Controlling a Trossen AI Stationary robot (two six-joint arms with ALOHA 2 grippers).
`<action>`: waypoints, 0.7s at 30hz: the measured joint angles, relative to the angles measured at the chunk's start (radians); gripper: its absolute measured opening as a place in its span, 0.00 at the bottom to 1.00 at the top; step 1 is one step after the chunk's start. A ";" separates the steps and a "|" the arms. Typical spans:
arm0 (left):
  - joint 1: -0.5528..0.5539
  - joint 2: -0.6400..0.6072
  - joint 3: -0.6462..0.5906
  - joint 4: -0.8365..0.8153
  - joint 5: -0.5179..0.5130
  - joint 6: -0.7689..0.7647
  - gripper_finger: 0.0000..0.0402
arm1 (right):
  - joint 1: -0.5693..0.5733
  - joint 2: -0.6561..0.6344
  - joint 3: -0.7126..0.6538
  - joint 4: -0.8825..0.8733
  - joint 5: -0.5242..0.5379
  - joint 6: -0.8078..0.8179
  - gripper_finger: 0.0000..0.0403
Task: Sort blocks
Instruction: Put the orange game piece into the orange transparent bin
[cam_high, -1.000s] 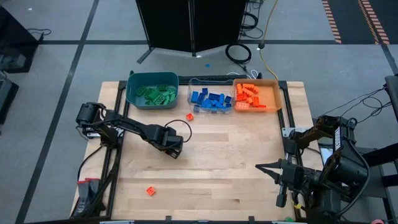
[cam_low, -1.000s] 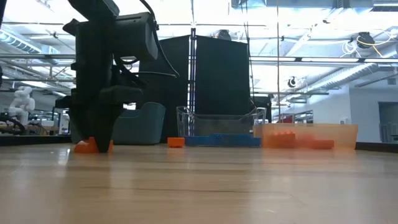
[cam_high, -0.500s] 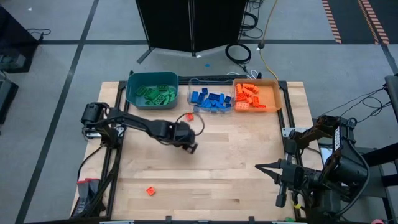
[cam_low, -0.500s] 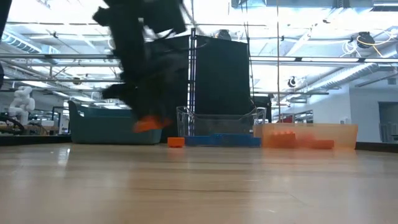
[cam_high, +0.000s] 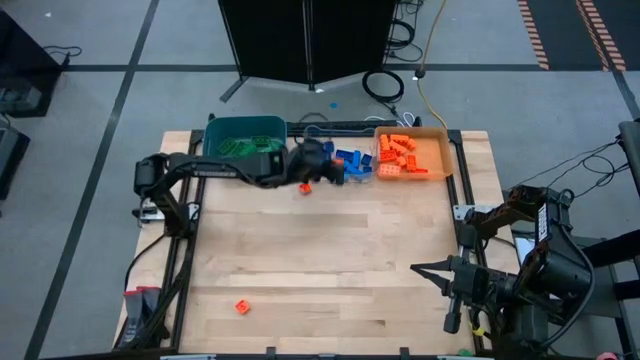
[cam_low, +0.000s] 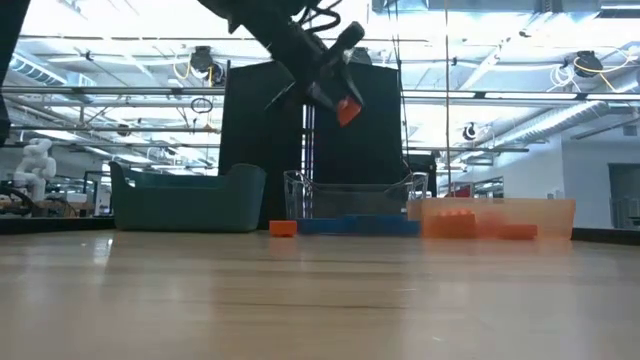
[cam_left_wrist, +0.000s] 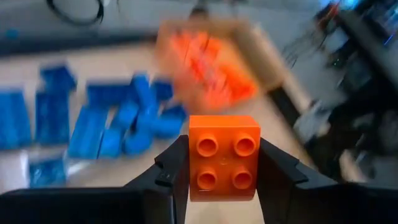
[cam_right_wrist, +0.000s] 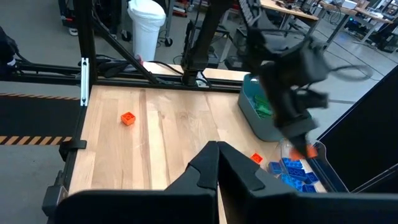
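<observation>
One orange block (cam_left_wrist: 224, 157) sat clamped between the left tool's (cam_high: 318, 172) fingers, studs facing the wrist camera, held high above the counter (cam_high: 330, 260) so it would clear the bin walls. I had it over the blue bin (cam_high: 340, 160), short of the orange bin (cam_high: 412, 155) where I judged it belonged. Two more orange blocks lay loose: one (cam_high: 305, 188) just before the blue bin, one (cam_high: 241, 307) near the counter's front. My right tool (cam_high: 432, 270) waited clenched and empty at the right edge. Motion smeared the left tool from above, so its grip showed better in its wrist view.
</observation>
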 joint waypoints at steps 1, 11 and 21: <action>0.012 0.004 0.015 0.021 -0.006 0.010 0.32 | 0.000 0.000 0.000 0.000 0.000 0.000 0.00; 0.058 0.274 0.363 0.036 0.040 0.109 0.32 | 0.000 0.000 0.000 -0.004 0.000 -0.013 0.00; 0.095 0.605 0.731 0.092 0.044 0.128 0.32 | 0.002 0.000 0.000 -0.005 -0.052 0.001 0.00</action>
